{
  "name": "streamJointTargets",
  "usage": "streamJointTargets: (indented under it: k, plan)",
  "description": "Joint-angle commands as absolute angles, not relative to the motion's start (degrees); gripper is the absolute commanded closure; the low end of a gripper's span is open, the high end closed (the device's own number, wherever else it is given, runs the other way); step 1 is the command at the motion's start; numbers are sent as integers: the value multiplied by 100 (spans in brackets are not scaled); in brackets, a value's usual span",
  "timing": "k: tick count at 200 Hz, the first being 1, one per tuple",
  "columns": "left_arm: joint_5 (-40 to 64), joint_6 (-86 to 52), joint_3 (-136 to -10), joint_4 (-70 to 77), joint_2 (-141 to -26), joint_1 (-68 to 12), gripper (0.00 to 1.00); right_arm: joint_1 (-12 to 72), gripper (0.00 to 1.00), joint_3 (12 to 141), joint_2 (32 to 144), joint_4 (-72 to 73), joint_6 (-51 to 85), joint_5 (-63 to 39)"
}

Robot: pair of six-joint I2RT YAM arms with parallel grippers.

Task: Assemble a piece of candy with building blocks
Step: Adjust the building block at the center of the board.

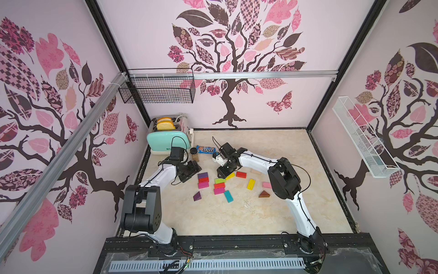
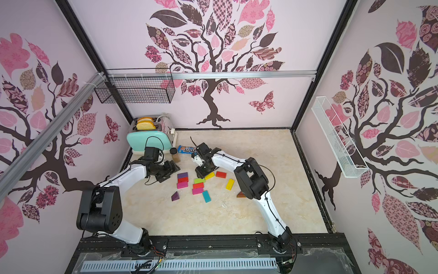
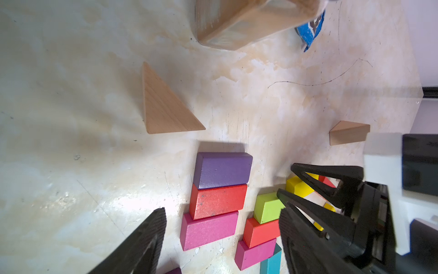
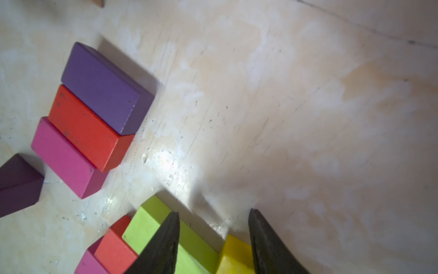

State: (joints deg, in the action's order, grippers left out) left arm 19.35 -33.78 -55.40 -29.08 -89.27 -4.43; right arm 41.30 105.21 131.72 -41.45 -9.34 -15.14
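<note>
Currently: right gripper (image 4: 213, 211) low over yellow block (image 4: 234, 256), left gripper (image 3: 222, 211) idle.
Right jaws partly apart and holding nothing, with one finger over the green block (image 4: 147, 223), which touches the yellow. Left jaws wide and empty, above the purple-red-magenta column (image 1: 203, 180). Other blocks lie scattered mid tabletop (image 1: 237, 218). Probably light, rigid painted wood, slightly slick; pinch the yellow across its long sides, mid-length.

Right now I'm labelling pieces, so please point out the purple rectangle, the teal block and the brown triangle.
purple rectangle (image 1: 203, 175), in a top view, top face centre.
teal block (image 1: 228, 196), in a top view, top face centre.
brown triangle (image 1: 264, 194), in a top view, middle of its visible face.
</note>
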Motion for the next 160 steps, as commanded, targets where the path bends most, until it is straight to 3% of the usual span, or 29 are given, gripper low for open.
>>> streamJointTargets:
  k: [1,39,96,160]
  plan:
    - [1872,-3139,-5774,-3022,-8926,-512,20,4097,49,10456,12997,-4298,-862,-1450]
    - [1539,-2936,-6425,-3304,-9354,-828,20,4026,43,10422,12642,-4209,-663,-1427]
    - [1485,-2976,-7248,-3355,-10240,-1044,20,3418,11,8957,10965,-3803,-478,-1625]
    - [1267,-2906,-7616,-3434,-11018,-1184,21,3371,6,7522,9687,-3636,-252,-1585]
